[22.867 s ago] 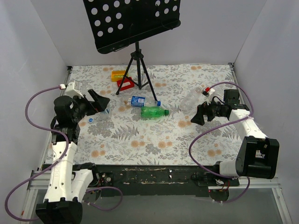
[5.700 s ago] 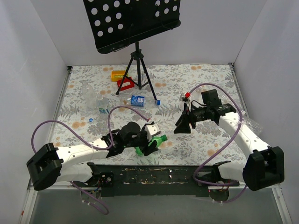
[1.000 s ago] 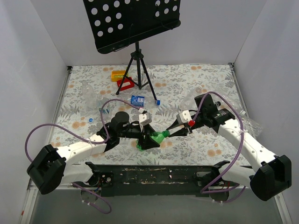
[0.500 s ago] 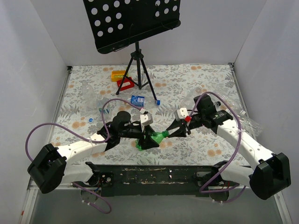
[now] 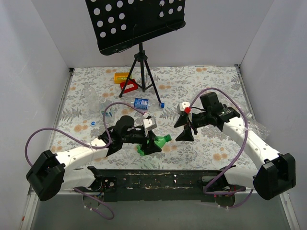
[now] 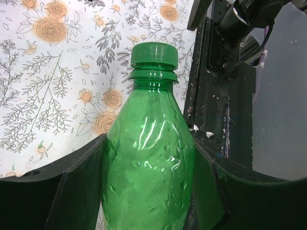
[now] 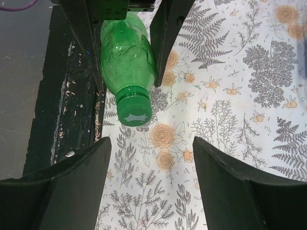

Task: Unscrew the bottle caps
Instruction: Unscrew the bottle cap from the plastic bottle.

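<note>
Left claw (image 5: pixel 150 142) clamps green bottle (image 6: pixel 148 163) by body, near table's (image 5: pixel 201 81) front edge, neck aimed at right arm: body braced so cap (image 7: pixel 134 109) can turn. Cap on. Right claw (image 7: pixel 149 148) open, just short of cap, lined up to close on it.

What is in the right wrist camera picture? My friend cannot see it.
A green bottle with its green cap on is clamped between the dark fingers of the left gripper, cap pointing toward the camera. The right gripper stands open just in front of the cap, not touching it, above a flowery tablecloth.
</note>
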Robot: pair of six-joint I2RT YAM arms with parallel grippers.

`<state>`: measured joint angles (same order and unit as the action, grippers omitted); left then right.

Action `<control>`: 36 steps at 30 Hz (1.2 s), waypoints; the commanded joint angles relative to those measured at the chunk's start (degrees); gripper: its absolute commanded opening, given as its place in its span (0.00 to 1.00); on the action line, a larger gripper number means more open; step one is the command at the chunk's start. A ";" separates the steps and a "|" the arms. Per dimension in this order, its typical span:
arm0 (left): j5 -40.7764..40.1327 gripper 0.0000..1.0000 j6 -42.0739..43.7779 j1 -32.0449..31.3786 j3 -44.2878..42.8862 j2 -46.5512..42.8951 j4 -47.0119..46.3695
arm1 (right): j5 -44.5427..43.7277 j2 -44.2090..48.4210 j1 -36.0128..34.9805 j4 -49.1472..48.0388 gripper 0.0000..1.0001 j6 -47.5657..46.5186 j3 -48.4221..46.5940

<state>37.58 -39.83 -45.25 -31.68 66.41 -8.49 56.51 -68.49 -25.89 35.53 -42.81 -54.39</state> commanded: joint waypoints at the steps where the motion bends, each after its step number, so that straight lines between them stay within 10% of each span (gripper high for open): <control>1: -3.12 0.10 0.90 -1.59 0.48 -2.78 1.37 | -1.05 0.11 0.49 4.81 0.77 0.36 -2.30; 12: -14.63 0.10 2.30 -7.03 1.18 -4.89 3.04 | -1.14 1.87 3.47 7.45 0.77 6.49 -3.44; 27: -27.74 0.09 3.62 -12.84 -0.48 -3.84 0.93 | 1.83 -4.01 5.68 -4.76 0.76 44.72 0.51; 36: -28.88 0.10 3.27 -13.54 -1.71 -1.82 -0.47 | 6.77 -11.13 4.01 -5.47 0.75 46.85 -0.19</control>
<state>10.00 -37.15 -58.33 -31.22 64.38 -6.61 59.64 -78.02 -20.67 32.08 1.45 -54.26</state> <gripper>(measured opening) 0.598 0.750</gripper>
